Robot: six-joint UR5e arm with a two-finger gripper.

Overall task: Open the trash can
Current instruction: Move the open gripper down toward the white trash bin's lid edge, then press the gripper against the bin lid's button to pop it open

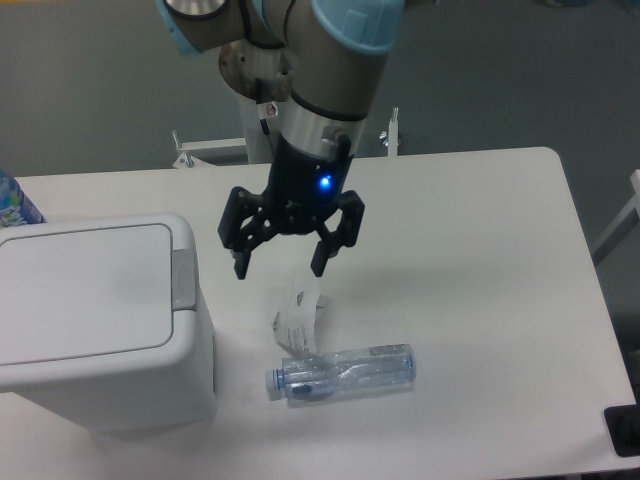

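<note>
The trash can (95, 320) is a large white boxy bin at the left of the table, its flat lid (85, 290) shut and level. A small grey push tab (184, 278) sits on the lid's right edge. My gripper (280, 268) hangs above the table to the right of the bin, fingers spread open and empty, a blue light lit on its body. It is a short way right of the tab and touches nothing.
A clear plastic bottle (345, 372) lies on its side in front of the gripper, with a crumpled white label (298, 310) beside it. A blue-patterned object (15, 203) shows at the far left edge. The white table (480, 300) ends at the right.
</note>
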